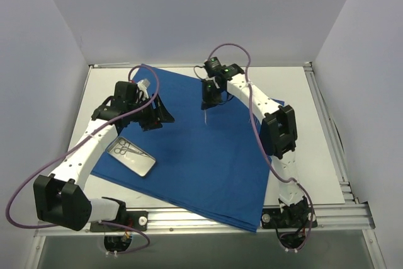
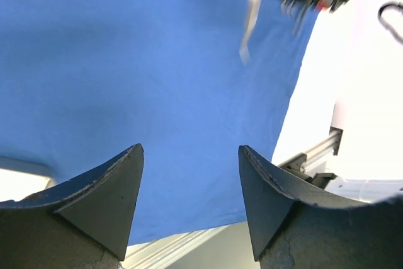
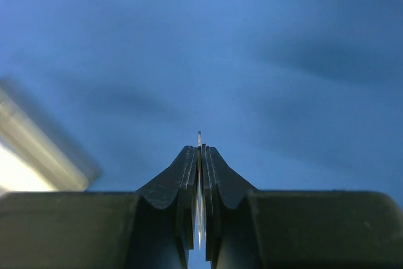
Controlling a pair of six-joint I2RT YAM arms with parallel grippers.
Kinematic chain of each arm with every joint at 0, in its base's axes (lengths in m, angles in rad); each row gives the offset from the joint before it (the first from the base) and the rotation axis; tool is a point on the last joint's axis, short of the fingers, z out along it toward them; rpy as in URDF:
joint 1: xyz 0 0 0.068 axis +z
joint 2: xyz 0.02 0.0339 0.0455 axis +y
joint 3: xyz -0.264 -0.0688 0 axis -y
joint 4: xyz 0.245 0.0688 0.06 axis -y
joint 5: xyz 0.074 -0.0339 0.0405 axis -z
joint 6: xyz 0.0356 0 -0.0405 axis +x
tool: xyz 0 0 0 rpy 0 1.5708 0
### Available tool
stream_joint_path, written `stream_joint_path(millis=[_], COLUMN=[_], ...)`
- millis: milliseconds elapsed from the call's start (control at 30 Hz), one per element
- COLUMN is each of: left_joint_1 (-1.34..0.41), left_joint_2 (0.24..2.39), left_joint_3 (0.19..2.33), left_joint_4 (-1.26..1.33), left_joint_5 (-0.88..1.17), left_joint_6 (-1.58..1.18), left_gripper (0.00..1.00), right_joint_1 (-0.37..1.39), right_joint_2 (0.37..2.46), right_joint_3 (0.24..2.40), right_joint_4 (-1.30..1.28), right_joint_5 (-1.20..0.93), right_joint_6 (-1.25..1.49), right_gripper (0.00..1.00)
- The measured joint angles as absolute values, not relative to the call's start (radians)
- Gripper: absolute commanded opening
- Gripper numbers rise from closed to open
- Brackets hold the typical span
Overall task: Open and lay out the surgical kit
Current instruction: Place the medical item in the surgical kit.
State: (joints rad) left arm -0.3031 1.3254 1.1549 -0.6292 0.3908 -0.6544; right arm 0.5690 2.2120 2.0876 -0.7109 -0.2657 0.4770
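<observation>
The royal-blue drape point(image 1: 201, 149) lies spread over the table. A small shiny metal tray point(image 1: 131, 155) sits on its left part with scissor-like instruments point(image 1: 124, 148) in it. My right gripper point(image 1: 208, 104) is shut on a thin silver instrument point(image 1: 206, 116) that hangs down above the drape's upper middle; in the right wrist view the instrument point(image 3: 199, 174) is clamped edge-on between the fingers. My left gripper point(image 1: 157, 118) is open and empty above the drape, just beyond the tray; in the left wrist view point(image 2: 191, 155) mostly blue cloth shows between the fingers.
Aluminium rails point(image 1: 208, 218) frame the table at the near edge and the right side. White walls close the back and both sides. The right arm's gripper and the hanging instrument point(image 2: 250, 26) show at the top of the left wrist view.
</observation>
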Motion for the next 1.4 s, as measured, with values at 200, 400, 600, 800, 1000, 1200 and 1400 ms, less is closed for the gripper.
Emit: stream_joint_path(millis=[200,400,600,800,1000,1200,1400], left_joint_1=[-0.262,-0.235,-0.213,-0.194,-0.168,-0.163,-0.162], left_joint_2=[1.315,1.316,1.326,1.354,1.387,1.406,1.419], left_joint_3=[1.119,1.107,1.107,1.108,1.108,1.112,1.121], left_joint_4=[-0.638,-0.644,-0.645,-0.647,-0.647,-0.647,-0.646], left_joint_5=[0.388,0.395,0.412,0.432,0.447,0.462,0.473], left_joint_6=[-0.630,-0.620,-0.617,-0.604,-0.595,-0.592,-0.590], left_gripper=[0.70,0.69,0.69,0.68,0.68,0.68,0.68], right_joint_1=[0.399,0.285,0.262,0.253,0.231,0.209,0.200], right_joint_2=[2.212,2.214,2.235,2.282,2.295,2.303,2.304], right_joint_3=[1.993,1.990,1.990,1.990,1.970,1.970,1.970], right_joint_4=[-0.716,-0.720,-0.720,-0.723,-0.724,-0.723,-0.723], right_joint_5=[-0.170,-0.099,-0.052,-0.012,0.021,0.042,0.046], right_joint_6=[0.513,0.532,0.547,0.562,0.565,0.560,0.550], right_gripper=[0.00,0.00,0.00,0.00,0.00,0.00,0.00])
